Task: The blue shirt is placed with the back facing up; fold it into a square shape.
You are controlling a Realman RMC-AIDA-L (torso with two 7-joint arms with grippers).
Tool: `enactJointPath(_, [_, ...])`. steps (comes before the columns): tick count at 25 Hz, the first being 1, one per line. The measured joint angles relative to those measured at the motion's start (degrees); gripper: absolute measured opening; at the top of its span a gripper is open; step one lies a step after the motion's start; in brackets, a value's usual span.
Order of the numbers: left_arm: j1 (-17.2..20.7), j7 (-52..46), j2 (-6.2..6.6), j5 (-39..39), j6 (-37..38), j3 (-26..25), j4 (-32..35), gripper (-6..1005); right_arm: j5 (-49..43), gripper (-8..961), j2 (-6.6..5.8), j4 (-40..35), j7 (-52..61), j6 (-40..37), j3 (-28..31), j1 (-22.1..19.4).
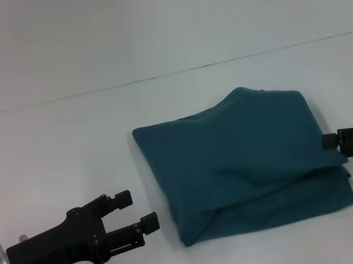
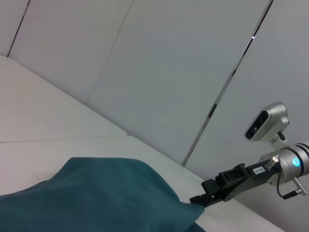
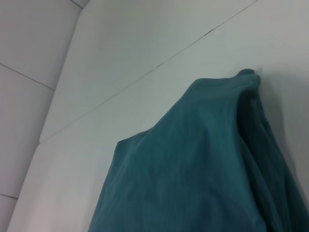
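Low beside the blue shirt, left gripper gapes; right gripper touches its edge.

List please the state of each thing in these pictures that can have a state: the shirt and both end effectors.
blue shirt: folded into a rough square, lying on the white table, layers uneven, no lettering visible.
left end effector: open, empty, beside the shirt's left edge, not touching it.
right end effector: at the shirt's right edge, tip against the fabric; open or shut cannot be told.
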Motion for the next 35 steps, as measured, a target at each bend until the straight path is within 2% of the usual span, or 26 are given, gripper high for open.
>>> enactJointPath(10, [-0.03,0.28,-0.05,0.01,-0.09,0.0,0.0,922,0.35,750,0.51,0.09,-0.06,0.87,-0.01,0.61])
enactJointPath(18, [-0.16,0.43,-0.09,0.0,-0.09,0.0,0.02,923,-2.6,743,2.53,0.26,-0.11,5.4,-1.11,2.37])
enactJointPath(22, [-0.27,0.51,-0.09,0.0,-0.09,0.0,-0.22,923,-3.59,510,3.34,0.27,-1.0,6.06,-1.22,2.88])
enactJointPath(31, [-0.46,0.63,-0.09,0.0,-0.15,0.0,-0.64,922,-3.0,77,3.33,-0.25,-2.96,3.95,0.05,2.28])
enactJointPath(35, [-0.47,0.63,-0.09,0.0,-0.24,0.0,-0.69,922,-3.16,25,3.02,0.07,-2.48,3.9,0.08,2.22])
